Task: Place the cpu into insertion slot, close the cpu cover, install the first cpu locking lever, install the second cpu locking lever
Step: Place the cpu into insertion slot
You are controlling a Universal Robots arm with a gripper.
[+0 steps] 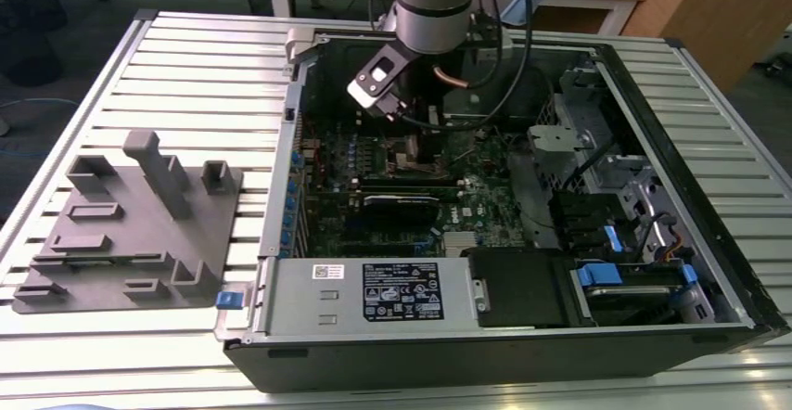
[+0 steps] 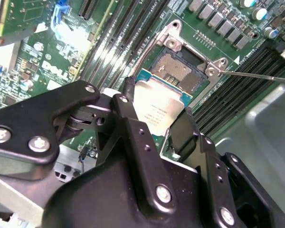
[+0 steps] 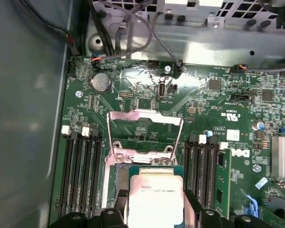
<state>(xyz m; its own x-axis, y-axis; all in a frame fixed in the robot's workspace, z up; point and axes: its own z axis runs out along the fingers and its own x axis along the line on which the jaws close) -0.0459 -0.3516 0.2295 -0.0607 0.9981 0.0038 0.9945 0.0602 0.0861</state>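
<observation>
An open computer case is seen on a slatted surface. On the green circuit board inside, the cpu cover is swung open from the insertion slot, at whose edge the cpu is clamped between the jaws.

Black gripper, its two fingers clamped against opposite edges of the cpu; the chip's silvery top faces the camera, with a green border showing at the edge beyond the fingertips. Just past the fingertips lies the insertion slot, uncovered, its field of contacts exposed and its near edge overlapped by the held chip. A silver metal bracket bounds the slot's far side. A thin metal rod runs outward from one corner of the slot. Long black memory slots flank the fingers on both sides across the green motherboard; grey chassis sheet metal lies outboard of one finger
</observation>
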